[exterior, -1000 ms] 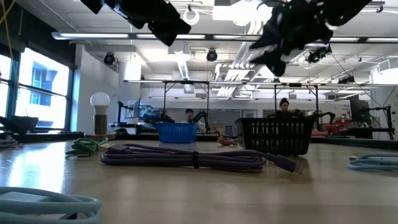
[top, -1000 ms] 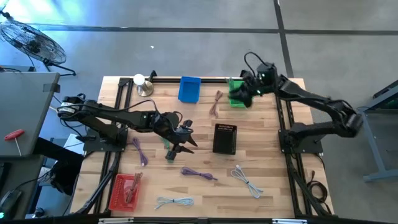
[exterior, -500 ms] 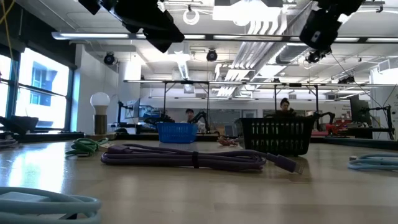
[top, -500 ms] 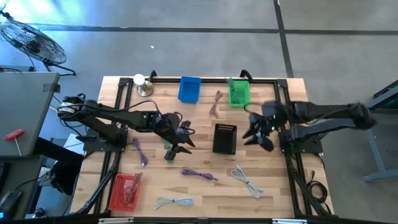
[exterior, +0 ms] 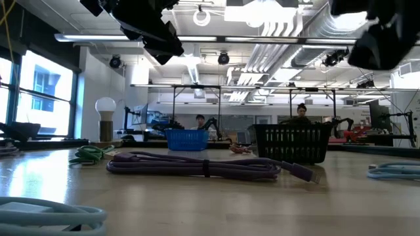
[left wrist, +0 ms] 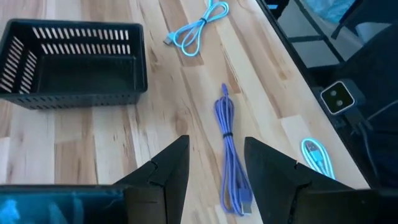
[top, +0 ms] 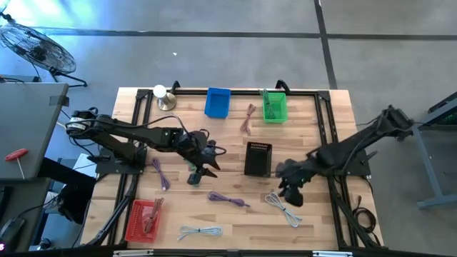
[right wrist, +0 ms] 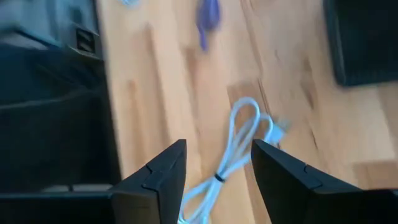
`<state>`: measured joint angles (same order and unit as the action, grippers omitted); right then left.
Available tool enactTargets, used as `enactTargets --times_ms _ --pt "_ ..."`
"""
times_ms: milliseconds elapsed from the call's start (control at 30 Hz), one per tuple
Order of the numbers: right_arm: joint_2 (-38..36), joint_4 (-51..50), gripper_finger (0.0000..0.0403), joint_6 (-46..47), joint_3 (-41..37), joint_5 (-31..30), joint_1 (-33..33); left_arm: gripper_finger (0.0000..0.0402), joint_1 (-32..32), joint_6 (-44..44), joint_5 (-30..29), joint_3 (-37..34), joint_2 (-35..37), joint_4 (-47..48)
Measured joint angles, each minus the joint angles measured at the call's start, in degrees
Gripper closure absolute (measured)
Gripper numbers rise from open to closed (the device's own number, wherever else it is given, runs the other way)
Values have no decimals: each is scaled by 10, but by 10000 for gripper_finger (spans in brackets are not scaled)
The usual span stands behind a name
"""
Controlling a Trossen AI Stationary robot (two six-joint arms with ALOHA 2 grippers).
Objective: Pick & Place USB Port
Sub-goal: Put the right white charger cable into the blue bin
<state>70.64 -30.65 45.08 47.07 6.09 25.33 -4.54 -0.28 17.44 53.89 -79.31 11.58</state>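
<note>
Swinging away from the green bin [top: 274, 108], the right gripper [top: 291, 187] is now hovering just beside the black basket [top: 258, 158], nearing the pale cable [top: 283, 208]. Its wrist view is showing spread, empty fingers [right wrist: 155, 180] straddling that cable [right wrist: 237, 157]; a fast descent risks pinching one loop. The left gripper [left wrist: 214, 174] is waiting parted, empty, above the purple cable [left wrist: 230, 158].

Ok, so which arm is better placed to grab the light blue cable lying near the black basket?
The right arm, probably. The right gripper hangs open next to the light blue cable, which shows between its fingers in its wrist view. The left gripper, also open, is beyond the black basket, over the purple cable.
</note>
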Motion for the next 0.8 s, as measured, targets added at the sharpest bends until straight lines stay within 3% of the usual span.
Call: enactTargets --times_ms 400,800 --pt "165 45 249 89 0 54 69 252 0 14 -1 0 0 -50" --pt "230 89 252 130 0 34 93 252 0 13 9 0 0 -58"
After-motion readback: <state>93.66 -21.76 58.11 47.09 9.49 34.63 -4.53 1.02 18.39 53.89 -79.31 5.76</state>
